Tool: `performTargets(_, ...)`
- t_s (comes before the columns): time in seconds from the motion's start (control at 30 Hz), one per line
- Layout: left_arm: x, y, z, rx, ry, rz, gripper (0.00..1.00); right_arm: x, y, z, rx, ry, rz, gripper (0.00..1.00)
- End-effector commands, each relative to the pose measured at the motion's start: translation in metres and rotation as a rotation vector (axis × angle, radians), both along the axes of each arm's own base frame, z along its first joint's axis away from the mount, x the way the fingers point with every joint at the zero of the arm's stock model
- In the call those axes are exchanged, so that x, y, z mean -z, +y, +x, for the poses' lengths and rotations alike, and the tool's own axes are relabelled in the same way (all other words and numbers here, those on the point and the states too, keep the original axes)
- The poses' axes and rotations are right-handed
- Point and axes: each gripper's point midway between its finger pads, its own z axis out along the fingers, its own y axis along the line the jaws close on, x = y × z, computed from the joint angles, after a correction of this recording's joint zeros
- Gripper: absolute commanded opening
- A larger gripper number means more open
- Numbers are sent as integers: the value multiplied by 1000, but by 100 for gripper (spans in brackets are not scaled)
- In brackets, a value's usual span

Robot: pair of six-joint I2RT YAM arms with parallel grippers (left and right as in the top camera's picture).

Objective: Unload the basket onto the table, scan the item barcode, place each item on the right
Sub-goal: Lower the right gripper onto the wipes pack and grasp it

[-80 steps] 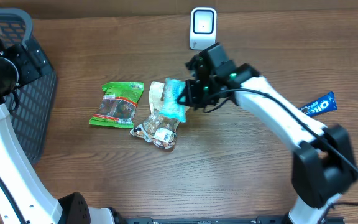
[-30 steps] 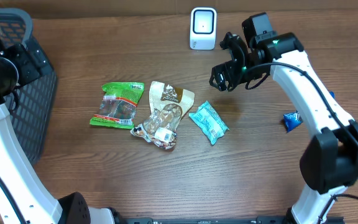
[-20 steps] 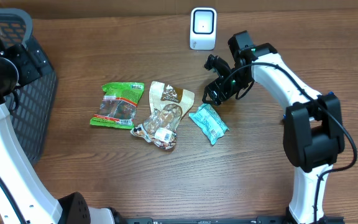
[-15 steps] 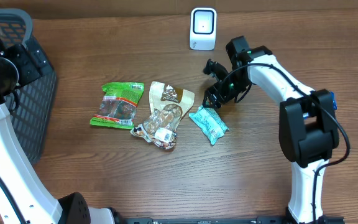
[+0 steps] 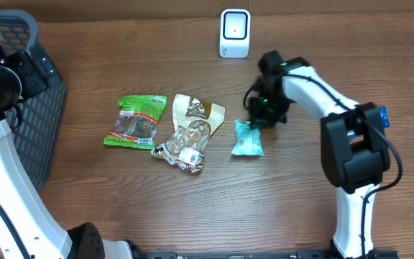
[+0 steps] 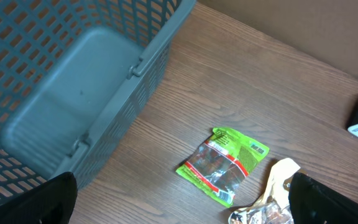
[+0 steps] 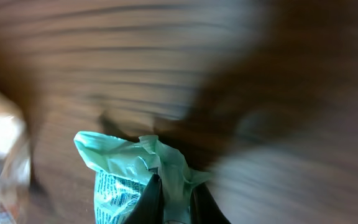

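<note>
Since half a second ago the right gripper (image 5: 256,119) has dropped onto the teal packet (image 5: 247,139), which has swung round and now lies right of centre on the wooden tabletop (image 5: 192,208). Its jaws seem pinched on the crimped top edge, though the wrist view is blurred. Thin crinkly film, light and floppy: hold the seam, not the slippery belly. The left gripper (image 6: 188,199) stands wide, holding nothing

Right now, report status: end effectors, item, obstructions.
Left end effector open, beside blue-grey plastic mesh basket. Right end effector shut on crumpled teal plastic packet. No item between it and white box-shaped scanner.
</note>
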Motion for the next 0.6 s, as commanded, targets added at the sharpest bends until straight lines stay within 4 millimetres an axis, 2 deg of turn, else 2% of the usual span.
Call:
performTargets(0.0, -4, -1, 1, 2, -15, -3, 100, 21, -65, -4, 298, 104, -253, 24)
performTargets(0.03, -4, -1, 1, 2, -15, -3, 100, 20, -70, -9, 290, 124, -258, 32)
performTargets(0.07, -4, -1, 1, 2, -15, -3, 100, 16, -74, -15, 241, 153, -229, 49)
performTargets(0.1, -4, -1, 1, 2, -15, -3, 100, 12, -73, -17, 212, 162, -202, 51)
performTargets(0.17, -4, -1, 1, 3, -15, -3, 100, -10, -73, -9, 87, 125, -119, 55)
performTargets(0.27, -4, -1, 1, 3, -15, -3, 100, -41, -72, 17, -97, -25, -65, 61)
performTargets(0.33, -4, -1, 1, 2, -14, -3, 100, -52, -69, 31, -270, -126, -33, 68)
performTargets(0.47, -4, -1, 1, 2, -14, -3, 100, -50, -60, 33, -484, -199, 15, 76)
performTargets(0.57, -4, -1, 1, 2, -14, -3, 100, -41, -47, 25, -663, -238, 118, 79)
